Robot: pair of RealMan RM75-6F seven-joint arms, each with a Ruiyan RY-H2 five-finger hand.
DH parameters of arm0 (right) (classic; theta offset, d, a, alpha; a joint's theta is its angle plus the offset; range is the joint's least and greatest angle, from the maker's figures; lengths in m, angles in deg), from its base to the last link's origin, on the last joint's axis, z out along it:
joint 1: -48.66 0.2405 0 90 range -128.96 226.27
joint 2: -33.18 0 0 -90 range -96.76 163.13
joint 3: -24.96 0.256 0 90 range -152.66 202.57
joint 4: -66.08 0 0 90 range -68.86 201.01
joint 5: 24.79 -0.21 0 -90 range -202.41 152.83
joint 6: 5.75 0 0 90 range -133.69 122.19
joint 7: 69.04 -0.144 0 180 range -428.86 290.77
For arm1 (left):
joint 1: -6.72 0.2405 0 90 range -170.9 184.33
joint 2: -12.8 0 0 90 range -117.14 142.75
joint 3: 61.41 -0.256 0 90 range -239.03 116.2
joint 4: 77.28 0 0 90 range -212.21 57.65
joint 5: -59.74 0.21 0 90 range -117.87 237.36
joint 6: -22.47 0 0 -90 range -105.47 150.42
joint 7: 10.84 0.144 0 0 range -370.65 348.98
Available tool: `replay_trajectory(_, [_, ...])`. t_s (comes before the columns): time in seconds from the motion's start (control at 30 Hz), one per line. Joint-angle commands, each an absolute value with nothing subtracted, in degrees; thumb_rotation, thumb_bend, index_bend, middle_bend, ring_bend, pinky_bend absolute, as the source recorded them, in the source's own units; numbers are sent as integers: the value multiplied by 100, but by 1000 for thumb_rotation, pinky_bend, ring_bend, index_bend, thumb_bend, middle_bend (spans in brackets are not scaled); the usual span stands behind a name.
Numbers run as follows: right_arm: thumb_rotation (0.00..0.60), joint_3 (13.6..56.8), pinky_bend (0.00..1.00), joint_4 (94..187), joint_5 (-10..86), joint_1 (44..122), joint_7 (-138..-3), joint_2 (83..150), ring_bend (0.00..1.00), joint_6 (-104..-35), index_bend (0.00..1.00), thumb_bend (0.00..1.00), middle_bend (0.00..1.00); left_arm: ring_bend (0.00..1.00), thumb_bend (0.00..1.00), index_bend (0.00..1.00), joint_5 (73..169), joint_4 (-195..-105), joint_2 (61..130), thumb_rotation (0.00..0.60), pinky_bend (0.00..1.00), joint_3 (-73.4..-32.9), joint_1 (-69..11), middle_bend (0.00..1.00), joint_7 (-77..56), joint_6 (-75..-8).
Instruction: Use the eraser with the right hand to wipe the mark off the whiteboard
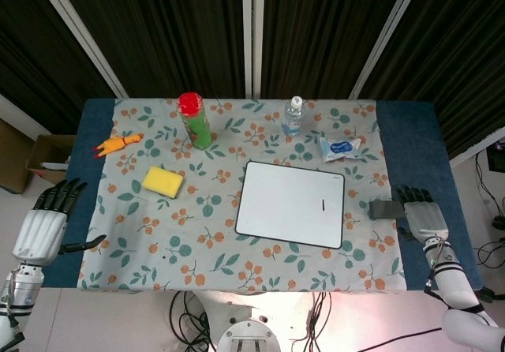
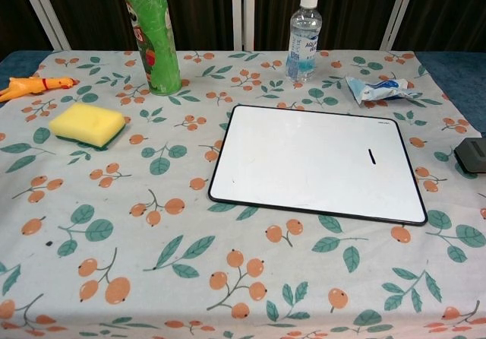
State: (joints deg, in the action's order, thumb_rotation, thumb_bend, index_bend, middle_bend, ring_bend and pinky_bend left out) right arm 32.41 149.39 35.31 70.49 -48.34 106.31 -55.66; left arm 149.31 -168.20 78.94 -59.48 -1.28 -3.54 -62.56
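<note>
The eraser [image 1: 384, 208], a dark grey block, lies flat on the surface [image 1: 410, 139] just off the right edge of the whiteboard [image 1: 284, 202], at the border of the floral cloth [image 1: 221, 241] and the blue covering; in the chest view only its end shows at the right margin; the whiteboard lies flat near the middle of the cloth, and the mark [image 1: 323, 204], a short dark stroke, sits near its right side; the right hand [image 1: 421, 218] is over the right part of the surface, its fingers [image 1: 409, 193] spread and empty, reaching to the eraser's right end, though whether they touch it I cannot tell; the left hand [image 1: 43, 227] hangs off the left edge of the surface, fingers apart and holding nothing; behind the board stand a green can [image 1: 193, 120] with a red lid and a water bottle [image 1: 293, 115]; a yellow sponge [image 1: 163, 181] lies left of the board, a rubber chicken toy [image 1: 117, 144] further left, and a crumpled packet [image 1: 340, 147] beyond the board's far right corner.
</note>
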Motion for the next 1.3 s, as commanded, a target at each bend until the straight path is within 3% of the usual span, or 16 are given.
replay_trajectory(0.03, [600, 3292, 0, 14570, 3646, 7267, -5206, 10897, 0, -5385, 0, 216, 1, 63, 59, 101, 14911, -16823, 7884, 244, 163, -5948, -115, 82, -351, -6268])
replay_trajectory(0.27, [600, 3216, 0, 14177, 4130, 7281, -5768, 11119, 16, -5568, 20, 227, 105, 63, 60, 101, 14885, -16824, 7884, 242, 163, -5957, -110, 81, -349, -6251])
replay_trajectory(0.57, [600, 3054, 15, 13895, 4598, 7312, -6316, 11251, 174, -5631, 320, 254, 254, 63, 60, 101, 14768, -16922, 7873, 244, 163, -5978, -147, 81, -251, -6076])
replay_trajectory(0.77, [600, 3012, 29, 13802, 4671, 7326, -6385, 11315, 271, -5687, 442, 279, 345, 63, 60, 101, 14764, -16941, 7871, 245, 163, -5968, -148, 81, -239, -6092])
replay_trajectory(1.03, [600, 3028, 1, 13713, 4670, 7293, -6441, 11379, 324, -5860, 515, 330, 398, 63, 60, 101, 14684, -16886, 7879, 248, 164, -5973, -143, 82, -319, -6039])
replay_trajectory(1.3, [600, 3205, 86, 13984, 4836, 7369, -6770, 11201, 361, -6078, 573, 368, 434, 63, 60, 101, 14679, -16845, 7885, 246, 163, -5978, -143, 82, -371, -6033])
